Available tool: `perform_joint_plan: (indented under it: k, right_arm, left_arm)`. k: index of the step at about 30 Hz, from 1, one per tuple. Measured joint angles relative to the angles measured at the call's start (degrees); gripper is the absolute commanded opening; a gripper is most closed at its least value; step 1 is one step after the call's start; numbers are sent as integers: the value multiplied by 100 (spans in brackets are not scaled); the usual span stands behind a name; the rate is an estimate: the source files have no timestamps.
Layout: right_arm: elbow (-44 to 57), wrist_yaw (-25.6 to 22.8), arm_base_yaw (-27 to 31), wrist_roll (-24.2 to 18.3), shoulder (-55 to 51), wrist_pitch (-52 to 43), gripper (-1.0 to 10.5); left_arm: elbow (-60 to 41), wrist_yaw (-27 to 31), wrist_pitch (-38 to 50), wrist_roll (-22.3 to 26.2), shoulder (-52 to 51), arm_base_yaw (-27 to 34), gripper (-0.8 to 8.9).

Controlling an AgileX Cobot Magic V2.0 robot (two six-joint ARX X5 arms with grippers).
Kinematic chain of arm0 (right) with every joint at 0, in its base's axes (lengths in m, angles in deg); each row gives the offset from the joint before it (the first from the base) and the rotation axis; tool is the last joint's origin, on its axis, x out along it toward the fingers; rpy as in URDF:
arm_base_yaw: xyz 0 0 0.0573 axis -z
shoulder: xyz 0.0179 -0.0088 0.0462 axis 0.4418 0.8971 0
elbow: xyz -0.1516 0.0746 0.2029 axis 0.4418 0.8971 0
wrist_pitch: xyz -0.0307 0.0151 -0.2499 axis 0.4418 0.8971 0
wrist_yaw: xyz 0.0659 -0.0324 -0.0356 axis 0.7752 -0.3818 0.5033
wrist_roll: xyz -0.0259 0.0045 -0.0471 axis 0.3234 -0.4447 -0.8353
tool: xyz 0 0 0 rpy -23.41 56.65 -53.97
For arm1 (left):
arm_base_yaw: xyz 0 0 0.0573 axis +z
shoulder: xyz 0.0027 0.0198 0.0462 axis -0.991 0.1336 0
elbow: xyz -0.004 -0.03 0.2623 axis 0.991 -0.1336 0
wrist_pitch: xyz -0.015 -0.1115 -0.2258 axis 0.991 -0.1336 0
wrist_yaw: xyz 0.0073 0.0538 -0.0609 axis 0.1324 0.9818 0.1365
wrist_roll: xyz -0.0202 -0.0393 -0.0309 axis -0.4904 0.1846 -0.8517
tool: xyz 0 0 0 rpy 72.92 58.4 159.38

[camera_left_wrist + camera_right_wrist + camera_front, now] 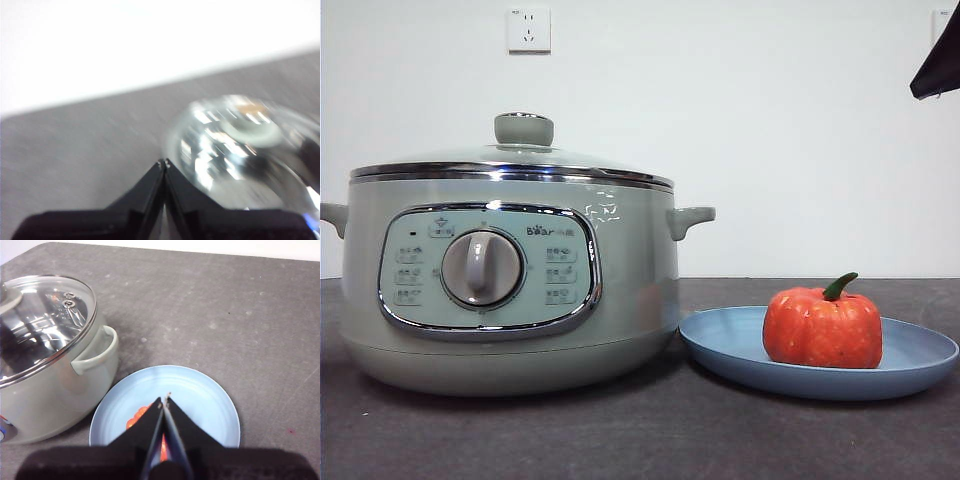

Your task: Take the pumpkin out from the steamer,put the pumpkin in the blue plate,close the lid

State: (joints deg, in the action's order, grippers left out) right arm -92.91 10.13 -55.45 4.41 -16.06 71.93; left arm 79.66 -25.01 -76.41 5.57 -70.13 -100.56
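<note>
The steamer (510, 300) bears the one readable word: "Bear", printed small on its control panel (488, 268), at about two o'clock from the grey dial (482, 268). A few tiny characters follow the logo, too small to read. The panel's button labels are likewise illegible.

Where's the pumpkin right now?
In the front view the pumpkin sits upright on the blue plate, to the right of the steamer, whose lid is on.
</note>
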Motion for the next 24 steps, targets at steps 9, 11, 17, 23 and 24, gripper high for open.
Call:
perform_joint_plan:
  k: [9,11,17,23,24]
  right_arm:
    - [0,0,0,0,0,2,2]
    - [0,0,0,0,0,2,1]
    - [0,0,0,0,0,2,1]
    - [0,0,0,0,0,2,2]
    - [0,0,0,0,0,2,2]
  left_arm:
    - [-2114,-208,1624,31,-885,1432,-3]
    - [-2527,-426,1832,28,-977,1563,-3]
    - [-3165,-573,2022,-151,-1143,1716,-3]
    - [-3178,-590,1773,-415,-1152,1810,-3]
    - [-3178,-590,1773,-435,-1152,1810,-3]
